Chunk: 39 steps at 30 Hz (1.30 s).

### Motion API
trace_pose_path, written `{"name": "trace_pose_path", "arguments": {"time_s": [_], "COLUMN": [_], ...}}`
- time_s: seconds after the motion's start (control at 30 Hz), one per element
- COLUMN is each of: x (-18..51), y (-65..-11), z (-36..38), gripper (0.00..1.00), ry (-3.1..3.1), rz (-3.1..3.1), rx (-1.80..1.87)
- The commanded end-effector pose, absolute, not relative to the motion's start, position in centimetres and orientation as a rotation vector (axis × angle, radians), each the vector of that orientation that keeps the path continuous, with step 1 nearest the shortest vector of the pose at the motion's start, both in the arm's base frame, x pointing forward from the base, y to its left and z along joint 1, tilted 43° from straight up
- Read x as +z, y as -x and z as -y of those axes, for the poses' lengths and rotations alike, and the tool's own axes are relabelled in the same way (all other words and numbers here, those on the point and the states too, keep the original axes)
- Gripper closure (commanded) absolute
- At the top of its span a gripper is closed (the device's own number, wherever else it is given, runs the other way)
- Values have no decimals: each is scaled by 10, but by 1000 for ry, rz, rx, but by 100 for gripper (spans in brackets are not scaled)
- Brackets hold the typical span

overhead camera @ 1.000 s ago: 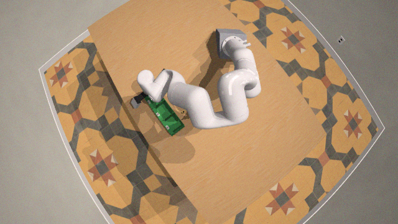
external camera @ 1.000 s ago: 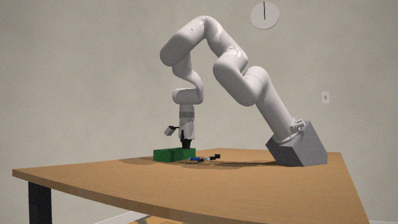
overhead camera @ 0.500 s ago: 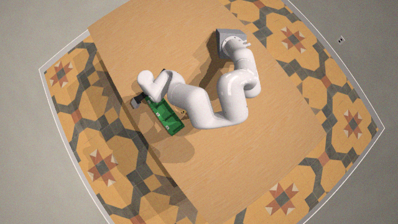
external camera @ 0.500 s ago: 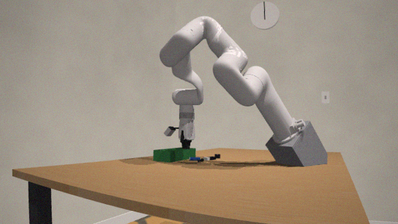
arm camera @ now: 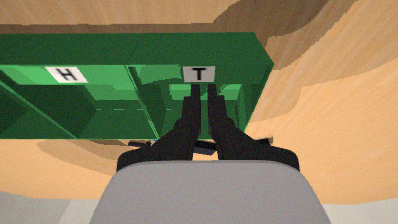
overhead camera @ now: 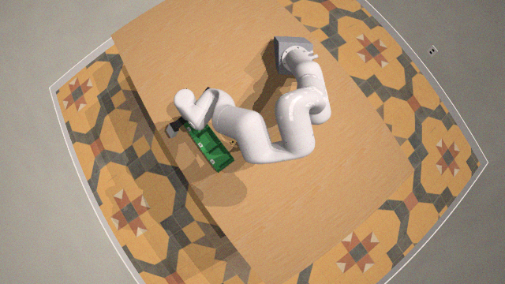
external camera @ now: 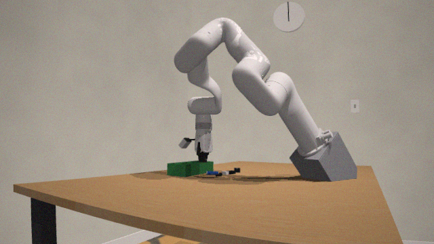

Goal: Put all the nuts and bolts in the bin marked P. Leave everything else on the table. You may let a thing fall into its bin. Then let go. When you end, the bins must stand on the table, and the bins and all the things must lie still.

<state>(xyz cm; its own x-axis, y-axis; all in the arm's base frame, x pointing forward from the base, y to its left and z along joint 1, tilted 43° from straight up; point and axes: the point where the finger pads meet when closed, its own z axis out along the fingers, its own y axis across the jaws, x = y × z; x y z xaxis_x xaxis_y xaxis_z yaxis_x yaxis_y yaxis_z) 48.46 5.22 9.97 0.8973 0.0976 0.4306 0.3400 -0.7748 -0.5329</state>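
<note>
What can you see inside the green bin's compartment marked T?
In the wrist view, the compartment marked T of the green bin shows only green walls and floor. The gripper, slightly open and empty, has its fingertips at its opening and covers part of the floor, so that part stays unseen.

Bins, arm and small things on the table

A row of bins [overhead camera: 209,147] stands on the table [overhead camera: 300,205], near one edge. The arm's base [external camera: 342,169] sits on the table too, well apart from the bins. The arm bends over, and the gripper [arm camera: 202,95] hangs just above the bin at the end of the row. That end bin is marked T [arm camera: 199,74]. The bin next to it is marked H [arm camera: 65,75]. In the exterior view, a few small things [external camera: 224,172] lie on the table just beside the bins, between the bins and the base. A clock [external camera: 289,16] hangs on the wall behind the arm.
</note>
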Motion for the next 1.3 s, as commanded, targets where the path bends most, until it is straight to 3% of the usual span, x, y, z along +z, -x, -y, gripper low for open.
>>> {"name": "trace_pose_path", "arguments": {"time_s": [0.0,1.27], "x": [101,121], "y": [-486,-478], "z": [-51,-34], "gripper": [93,93], "ry": [2431,2431], "rz": [313,313], "rx": [-513,-513]}}
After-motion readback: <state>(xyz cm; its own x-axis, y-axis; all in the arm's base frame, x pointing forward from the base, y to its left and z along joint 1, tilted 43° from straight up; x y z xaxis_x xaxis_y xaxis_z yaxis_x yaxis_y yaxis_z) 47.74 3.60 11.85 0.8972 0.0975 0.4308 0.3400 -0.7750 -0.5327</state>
